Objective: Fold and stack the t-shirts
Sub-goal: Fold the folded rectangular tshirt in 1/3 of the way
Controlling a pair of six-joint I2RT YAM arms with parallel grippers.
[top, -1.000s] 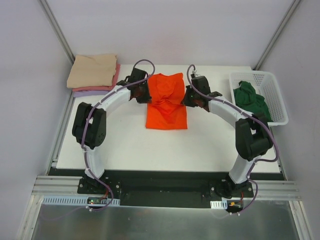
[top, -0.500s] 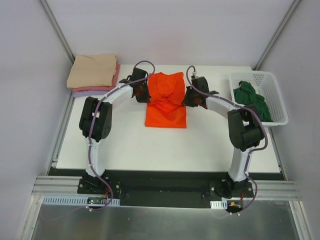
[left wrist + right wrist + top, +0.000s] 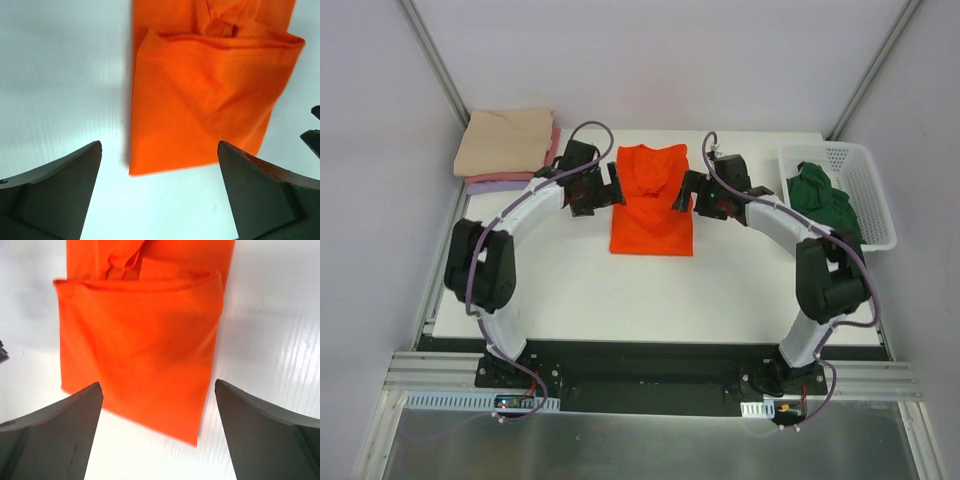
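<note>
Top external view: the orange t-shirt [image 3: 652, 200] lies folded into a rectangle at the middle of the far half of the white counter [image 3: 570, 280]. The left pincer [image 3: 612, 186] stands just beside its left edge and the right pincer [image 3: 684, 191] just beside its right edge; neither holds cloth. At the far left corner rests a stack with the beige t-shirt [image 3: 505, 140] on top, the pink t-shirt [image 3: 555, 141] and the lavender t-shirt [image 3: 485, 186] showing under it. The dark green t-shirt [image 3: 825, 200] lies crumpled in the white mesh basket [image 3: 840, 151] at the right.

Left wrist view: the left pincer [image 3: 159, 197] has its fingers [image 3: 55, 195] spread wide apart and empty above the counter [image 3: 60, 75]; the orange t-shirt [image 3: 200, 100] lies flat beyond them.

Right wrist view: the right pincer [image 3: 160, 440] is likewise spread apart, its fingers [image 3: 50, 440] empty; the orange t-shirt [image 3: 145, 340] lies flat beyond, a folded layer on top.
</note>
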